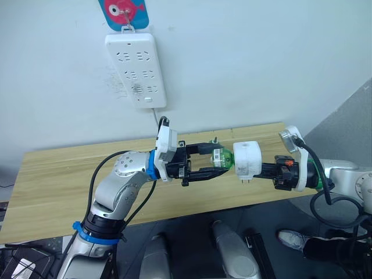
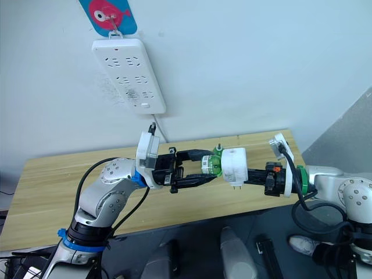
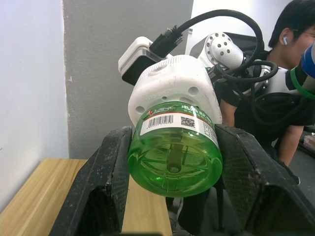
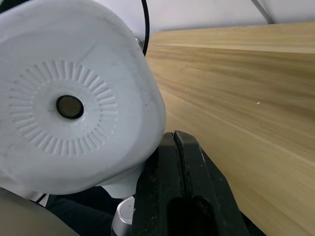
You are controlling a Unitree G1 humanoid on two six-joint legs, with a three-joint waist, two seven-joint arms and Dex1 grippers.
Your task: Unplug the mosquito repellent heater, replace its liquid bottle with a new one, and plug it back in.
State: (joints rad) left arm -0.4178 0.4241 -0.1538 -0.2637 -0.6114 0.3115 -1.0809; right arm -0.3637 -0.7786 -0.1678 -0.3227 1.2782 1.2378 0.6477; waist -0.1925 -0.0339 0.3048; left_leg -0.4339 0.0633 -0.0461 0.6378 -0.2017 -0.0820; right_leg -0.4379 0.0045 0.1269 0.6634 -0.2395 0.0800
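1. The wooden desk point(image 1: 70, 174) stood against the pale wall, and everything else is placed here relative to it.
2. A long white power strip point(image 1: 135, 68) hung on the wall above the desk's rear edge, its cord running down toward the desk. A blue card with a pink fish point(image 1: 123, 11) hung just above the strip.
3. A person in dark clothing point(image 3: 290, 73) stood beyond the desk's right end.
4. The mosquito repellent heater point(image 1: 247, 159) was held in the air above the desk's front edge, unplugged, its two prongs pointing downward.
5. The green liquid bottle point(image 3: 173, 152) was joined to the heater, its neck inside the white body and its labelled base facing the left arm.
6. The left tool point(image 1: 210, 164) reached along the desk's front edge, its two black fingers point(image 3: 106, 182) closed against the sides of the green liquid bottle.
7. The right tool point(image 2: 250, 174) came in from the desk's right end and touched the heater with its shut, empty fingers from the opposite side.
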